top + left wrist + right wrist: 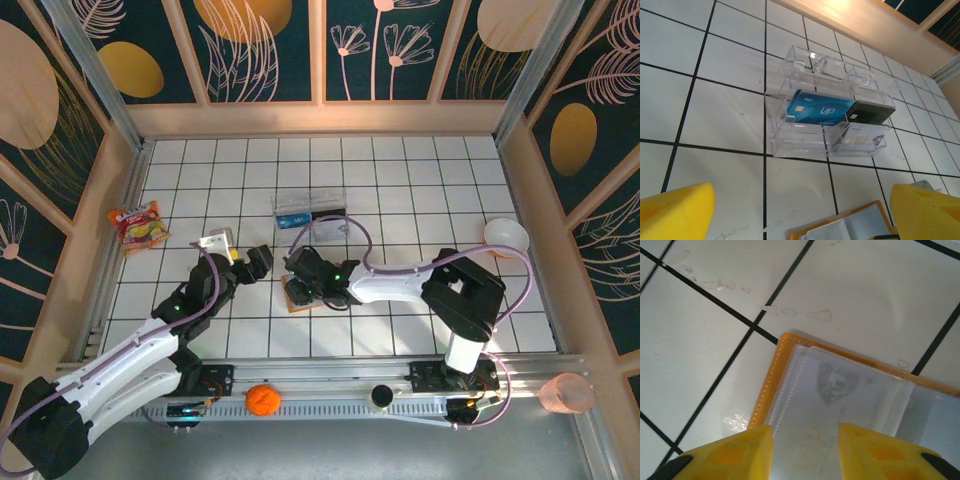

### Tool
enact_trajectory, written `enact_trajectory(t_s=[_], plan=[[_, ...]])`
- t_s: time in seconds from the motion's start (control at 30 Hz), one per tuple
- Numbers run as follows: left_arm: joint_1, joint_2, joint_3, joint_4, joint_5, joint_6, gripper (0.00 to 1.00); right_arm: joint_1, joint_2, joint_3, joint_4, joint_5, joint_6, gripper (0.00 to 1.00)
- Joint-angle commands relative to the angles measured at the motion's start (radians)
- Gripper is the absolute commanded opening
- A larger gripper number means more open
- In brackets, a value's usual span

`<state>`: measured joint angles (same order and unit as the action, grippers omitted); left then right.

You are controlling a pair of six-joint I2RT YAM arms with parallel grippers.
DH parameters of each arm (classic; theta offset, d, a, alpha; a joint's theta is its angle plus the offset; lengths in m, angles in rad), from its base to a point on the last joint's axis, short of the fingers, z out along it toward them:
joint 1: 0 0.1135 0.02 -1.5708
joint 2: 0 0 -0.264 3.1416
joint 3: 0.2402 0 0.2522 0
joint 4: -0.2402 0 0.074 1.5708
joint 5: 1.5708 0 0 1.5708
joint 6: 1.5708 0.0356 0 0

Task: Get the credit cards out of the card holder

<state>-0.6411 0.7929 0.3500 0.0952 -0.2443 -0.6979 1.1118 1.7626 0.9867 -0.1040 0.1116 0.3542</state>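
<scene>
One orange wallet (297,294) open on white tiles, under the right gripper (805,440).
Shows one pale card (850,395) behind its clear pocket; beyond, one clear box (800,62) with three more: blue card (820,107), black card (872,112), grey card (860,140). Right fingers (725,455) part-spread, grip impossible to tell; left gripper (800,212) wide open, empty.

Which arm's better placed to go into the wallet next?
Right. The right gripper is directly over the open wallet, fingers either side of the clear pocket. The left gripper, open, faces the clear box.
</scene>
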Motion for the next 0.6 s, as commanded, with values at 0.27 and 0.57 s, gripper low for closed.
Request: enact_trajectory(t_s=[0.27, 0.57], plan=[[0.002, 0.022, 0.03, 0.0, 0.05, -0.003, 0.87, 0.05, 0.099, 0.04, -0.114, 0.117, -0.008, 0.33], [0.003, 0.078, 0.025, 0.014, 0.17, -0.004, 0.66, 0.042, 0.013, -0.032, 0.009, 0.095, 0.041, 0.03]])
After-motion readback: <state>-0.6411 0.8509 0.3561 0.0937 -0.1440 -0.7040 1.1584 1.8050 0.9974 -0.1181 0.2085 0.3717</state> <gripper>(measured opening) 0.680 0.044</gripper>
